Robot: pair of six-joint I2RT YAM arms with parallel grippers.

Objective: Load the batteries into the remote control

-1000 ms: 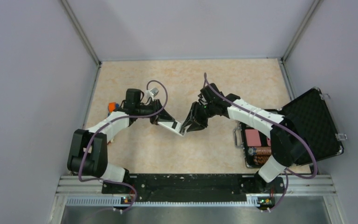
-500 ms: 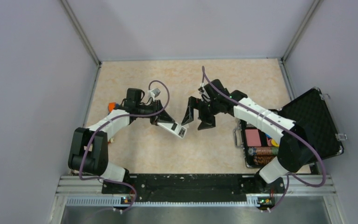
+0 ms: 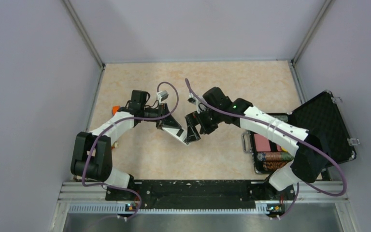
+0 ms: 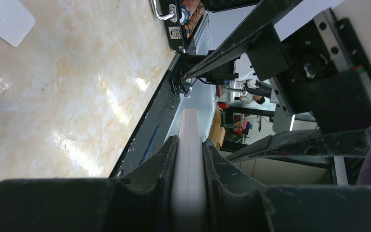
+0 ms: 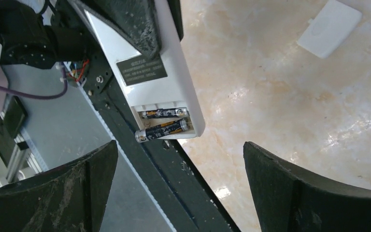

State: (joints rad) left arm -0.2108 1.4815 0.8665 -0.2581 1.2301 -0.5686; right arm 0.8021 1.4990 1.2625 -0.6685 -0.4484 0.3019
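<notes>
My left gripper (image 4: 191,141) is shut on the remote control (image 4: 190,121), a slim white bar held edge-on above the table, also seen as the remote control (image 3: 178,132) in the top view. The right wrist view shows its open recess with two batteries. One battery (image 5: 164,113) lies seated. The other battery (image 5: 162,130) sits tilted, its silver tip poking past the recess edge. My right gripper (image 5: 179,145) stands wide open just off that end of the remote (image 5: 159,82), touching nothing. From above, the right gripper (image 3: 198,126) is beside the remote's tip.
A white battery cover (image 5: 329,26) lies loose on the table. An open black case (image 3: 319,125) at the right holds a pink card deck (image 3: 262,142) and striped chip rolls (image 3: 270,157). An orange tool (image 3: 116,109) lies behind the left arm.
The right gripper was shut at the remote's end, then drew back and opened wide. It has since swung left beside the remote's tip. The left gripper kept holding the remote.
</notes>
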